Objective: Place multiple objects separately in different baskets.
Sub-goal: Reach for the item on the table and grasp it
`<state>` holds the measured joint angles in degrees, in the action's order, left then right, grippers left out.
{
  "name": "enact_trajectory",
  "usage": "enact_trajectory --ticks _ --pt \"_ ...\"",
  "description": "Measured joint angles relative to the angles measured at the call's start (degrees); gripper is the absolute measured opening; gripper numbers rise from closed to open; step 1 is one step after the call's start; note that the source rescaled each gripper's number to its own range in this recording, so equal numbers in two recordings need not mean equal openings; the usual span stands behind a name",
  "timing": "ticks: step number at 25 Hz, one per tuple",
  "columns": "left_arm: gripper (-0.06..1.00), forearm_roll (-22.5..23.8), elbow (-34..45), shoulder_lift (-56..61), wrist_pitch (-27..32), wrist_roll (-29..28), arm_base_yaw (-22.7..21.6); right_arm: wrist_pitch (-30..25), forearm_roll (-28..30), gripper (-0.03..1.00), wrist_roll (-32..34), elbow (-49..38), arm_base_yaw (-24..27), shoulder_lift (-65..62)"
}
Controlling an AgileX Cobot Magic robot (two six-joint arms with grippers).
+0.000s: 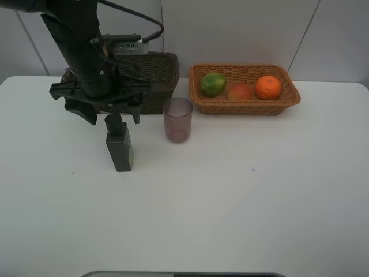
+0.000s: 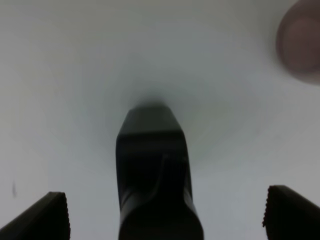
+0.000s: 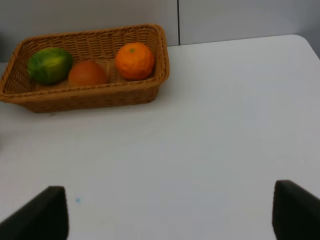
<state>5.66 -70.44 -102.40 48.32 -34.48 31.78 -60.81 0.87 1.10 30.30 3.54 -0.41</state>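
**A robot test lab, plain and staged**

A bare white counter [image 1: 259, 202] stands against pale wall panels [image 1: 242, 29] with dark seams. A black robot arm [image 1: 81, 46] trailing a cable [image 1: 144, 20] reaches over it. A dark wicker basket [image 1: 164, 75] and an orange-tan wicker basket [image 1: 248, 107] sit side by side like set-out props.
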Motion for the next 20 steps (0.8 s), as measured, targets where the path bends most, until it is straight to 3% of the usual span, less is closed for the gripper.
enact_trajectory --ticks 20 --pt "1.00 -1.7 1.3 -7.0 -3.2 0.0 -0.8 0.0 0.0 0.71 0.0 0.0 0.0 0.0"
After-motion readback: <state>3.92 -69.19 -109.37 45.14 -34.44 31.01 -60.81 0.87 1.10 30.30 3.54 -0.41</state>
